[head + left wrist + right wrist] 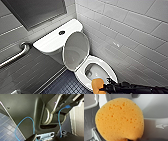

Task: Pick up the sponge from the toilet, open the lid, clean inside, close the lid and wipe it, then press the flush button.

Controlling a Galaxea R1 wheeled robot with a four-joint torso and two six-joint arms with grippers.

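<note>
The sponge (97, 84), a porous orange-yellow block with rounded corners, is clamped in the right gripper (103, 87) and held over the front rim of the toilet (111, 72). The dark arm is stretched in low from the right. The lid (76, 48) is stood up against the tank, with the flush button (61, 32) set on top; white wall tiles (130, 22) and dark blue floor tiles (62, 86) are seen around.

Bright even light, glare on wall tiles (116, 44)
</note>
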